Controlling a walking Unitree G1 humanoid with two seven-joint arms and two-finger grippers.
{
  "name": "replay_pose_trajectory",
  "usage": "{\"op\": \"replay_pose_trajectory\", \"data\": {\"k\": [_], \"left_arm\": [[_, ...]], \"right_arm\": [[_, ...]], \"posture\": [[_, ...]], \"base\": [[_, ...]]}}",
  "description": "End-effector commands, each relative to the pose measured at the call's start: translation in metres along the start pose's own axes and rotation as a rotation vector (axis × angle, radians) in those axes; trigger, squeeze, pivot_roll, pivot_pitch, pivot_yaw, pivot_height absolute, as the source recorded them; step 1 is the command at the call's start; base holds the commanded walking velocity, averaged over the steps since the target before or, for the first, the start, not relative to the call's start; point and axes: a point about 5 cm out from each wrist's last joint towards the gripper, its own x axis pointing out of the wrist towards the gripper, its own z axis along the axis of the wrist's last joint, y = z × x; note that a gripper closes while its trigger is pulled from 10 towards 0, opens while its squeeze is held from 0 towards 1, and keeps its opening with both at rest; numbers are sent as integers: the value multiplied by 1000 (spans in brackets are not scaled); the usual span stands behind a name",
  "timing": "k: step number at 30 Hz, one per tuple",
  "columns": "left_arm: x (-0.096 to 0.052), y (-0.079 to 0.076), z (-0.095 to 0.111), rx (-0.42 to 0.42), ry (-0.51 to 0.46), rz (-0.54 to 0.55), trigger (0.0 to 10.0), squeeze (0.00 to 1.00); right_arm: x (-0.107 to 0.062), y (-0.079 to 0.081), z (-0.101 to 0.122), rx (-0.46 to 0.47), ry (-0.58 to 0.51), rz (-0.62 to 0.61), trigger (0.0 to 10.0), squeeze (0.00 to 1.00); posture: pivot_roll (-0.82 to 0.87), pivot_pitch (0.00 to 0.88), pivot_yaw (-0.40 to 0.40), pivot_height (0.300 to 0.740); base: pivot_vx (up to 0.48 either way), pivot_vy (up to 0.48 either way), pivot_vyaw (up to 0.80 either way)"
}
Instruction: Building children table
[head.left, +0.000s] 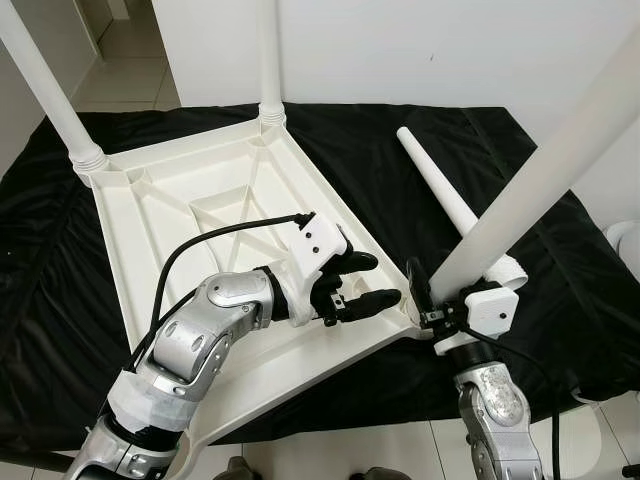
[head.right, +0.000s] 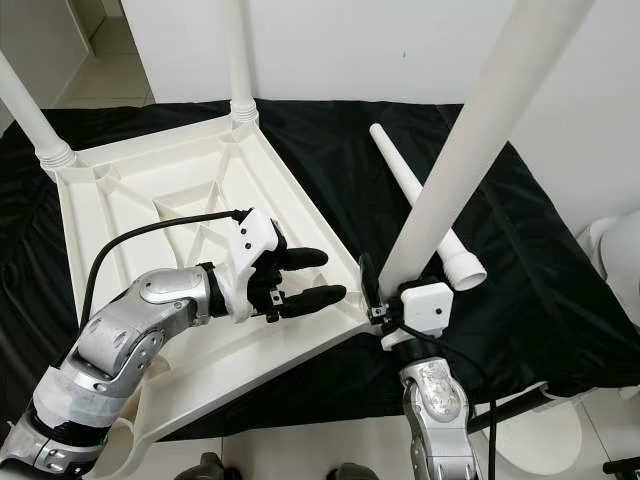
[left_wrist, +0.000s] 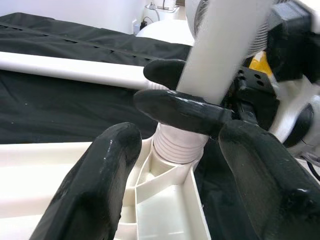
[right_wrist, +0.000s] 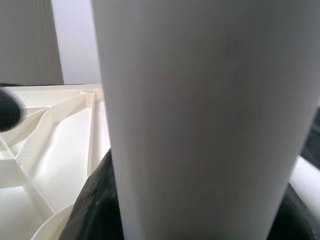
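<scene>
A white plastic tabletop lies upside down on a black cloth. Two white legs stand in its far corners. A third leg rises tilted from the near right corner, its ribbed base sitting at the corner socket. My right gripper is shut on this leg just above the base. Over the tabletop, my left gripper is open, its fingers pointing at the leg's base a short way off. A fourth leg lies loose on the cloth behind.
The black cloth covers a work table under the table parts, with pale tiles beyond its edges. A white rounded object stands at the far right. A white wall runs behind. A round white base sits near my right arm.
</scene>
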Motion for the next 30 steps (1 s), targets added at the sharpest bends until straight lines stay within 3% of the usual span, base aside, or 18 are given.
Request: {"op": "replay_pose_trajectory", "data": {"k": [1,10,14,24,30], "left_arm": [[-1,2,5,15,-5,31,10000,0],[-1,2,6,19,-8,35,10000,0],[0,2,6,21,-11,38,10000,0],[0,1,6,22,-13,38,10000,0],[0,1,7,21,-16,38,10000,0]], "right_arm": [[-10,1,-28,63,181,4,10000,0],[-5,-2,-32,89,256,-7,10000,0],[3,-6,-32,147,307,-16,10000,0],[15,-7,-26,183,329,-40,10000,0],[16,-6,-24,128,312,-32,10000,0]], "posture": [[-20,52,29,740],[-19,49,25,740],[-18,47,22,740],[-18,46,19,740],[-17,46,15,740]], "base": [[0,0,0],[0,0,0],[0,0,0],[0,0,0],[0,0,0]]}}
